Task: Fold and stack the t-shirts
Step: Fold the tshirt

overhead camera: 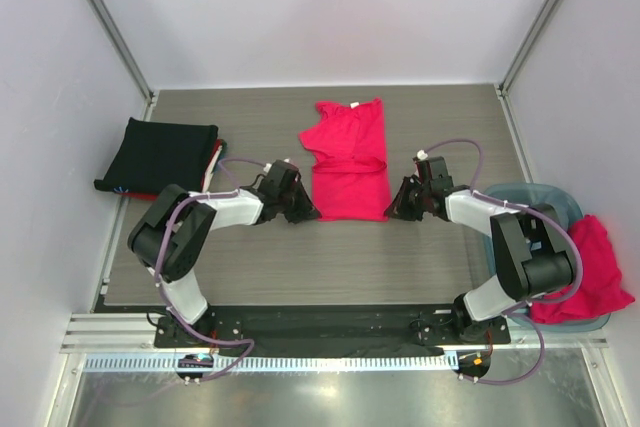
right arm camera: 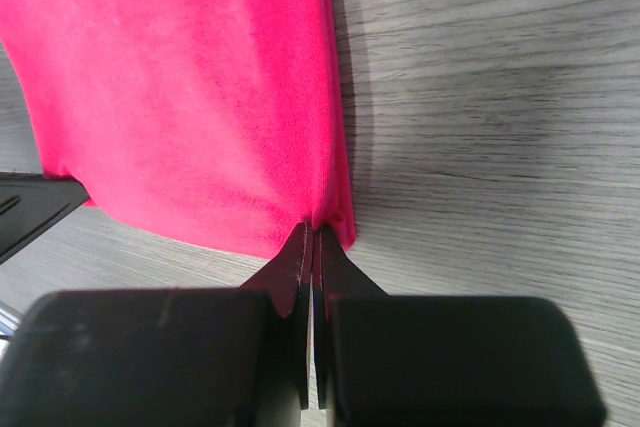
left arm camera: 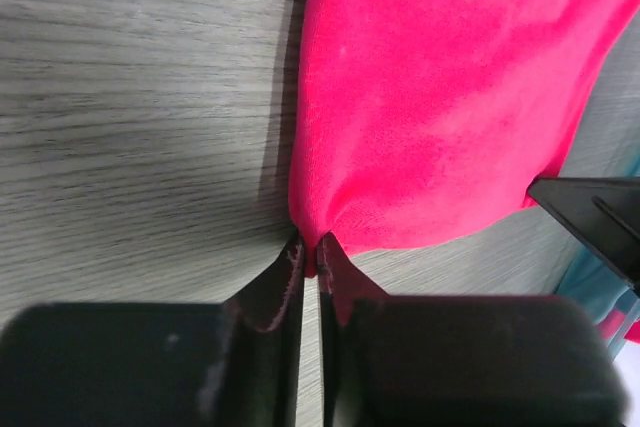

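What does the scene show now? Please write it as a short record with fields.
shirt in work: pinkish-red t-shirt, lying in the middle of the table, collar away from the arms
left gripper: shut on its near left corner
right gripper: shut on its near right corner
pile: folded black t-shirt, far left
waiting: another pinkish-red shirt, hanging over the blue bin, right

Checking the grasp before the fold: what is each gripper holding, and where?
Both hold the pinkish-red t-shirt. The left gripper pinches its near-left corner. The right gripper pinches its near-right corner.
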Robot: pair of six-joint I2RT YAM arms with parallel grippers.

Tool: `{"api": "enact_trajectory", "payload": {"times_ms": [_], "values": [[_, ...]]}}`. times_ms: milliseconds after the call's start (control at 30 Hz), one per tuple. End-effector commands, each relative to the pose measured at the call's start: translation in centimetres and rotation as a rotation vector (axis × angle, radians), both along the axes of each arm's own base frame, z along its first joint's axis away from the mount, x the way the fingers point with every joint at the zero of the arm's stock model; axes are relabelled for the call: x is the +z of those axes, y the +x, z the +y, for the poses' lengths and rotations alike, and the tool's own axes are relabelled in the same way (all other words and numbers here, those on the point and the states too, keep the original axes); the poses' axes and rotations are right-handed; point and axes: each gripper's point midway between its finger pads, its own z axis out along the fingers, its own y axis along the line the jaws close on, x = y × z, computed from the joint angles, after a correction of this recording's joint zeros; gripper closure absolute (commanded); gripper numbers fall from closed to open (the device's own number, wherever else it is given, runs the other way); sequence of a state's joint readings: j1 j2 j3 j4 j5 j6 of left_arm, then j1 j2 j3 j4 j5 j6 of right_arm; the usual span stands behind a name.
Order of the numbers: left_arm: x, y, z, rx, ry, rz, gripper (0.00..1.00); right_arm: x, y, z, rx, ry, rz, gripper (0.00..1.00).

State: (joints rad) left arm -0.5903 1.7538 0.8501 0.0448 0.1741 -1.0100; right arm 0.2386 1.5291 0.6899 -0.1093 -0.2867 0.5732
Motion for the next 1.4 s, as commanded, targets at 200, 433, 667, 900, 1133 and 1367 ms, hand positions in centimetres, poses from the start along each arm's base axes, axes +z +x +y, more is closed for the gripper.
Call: {"api": "enact_trajectory", "payload": {"times_ms": [200, 433, 667, 900, 1133, 1367], "values": [[-1.1, -0.1, 2.0, 0.008, 0.126, 0.006, 1.00, 2.5, 0.9, 0.6, 0.012, 0.031, -0.059, 0.99], [5.8, 1.8, 2.1, -0.019, 0.152, -0.101, 1.00, 7.6, 3.2, 1.1, 0.012, 0.045, -0.131, 0.99], [14.2, 1.9, 2.9, -0.009, 0.095, -0.227, 1.00, 16.5, 4.3, 1.5, 0.002, 0.090, -0.257, 0.99], [9.7, -3.4, 3.7, -0.050, 0.071, -0.129, 1.00, 11.5, -1.8, 1.0, 0.017, 0.115, -0.125, 0.99], [5.8, -10.5, 3.3, -0.142, 0.062, -0.043, 1.00, 9.8, -7.1, 0.6, 0.050, 0.143, -0.073, 0.99], [6.9, -13.0, 2.7, -0.163, 0.022, -0.049, 1.00, 11.5, -8.2, 0.0, 0.068, 0.117, -0.098, 0.99]]}}
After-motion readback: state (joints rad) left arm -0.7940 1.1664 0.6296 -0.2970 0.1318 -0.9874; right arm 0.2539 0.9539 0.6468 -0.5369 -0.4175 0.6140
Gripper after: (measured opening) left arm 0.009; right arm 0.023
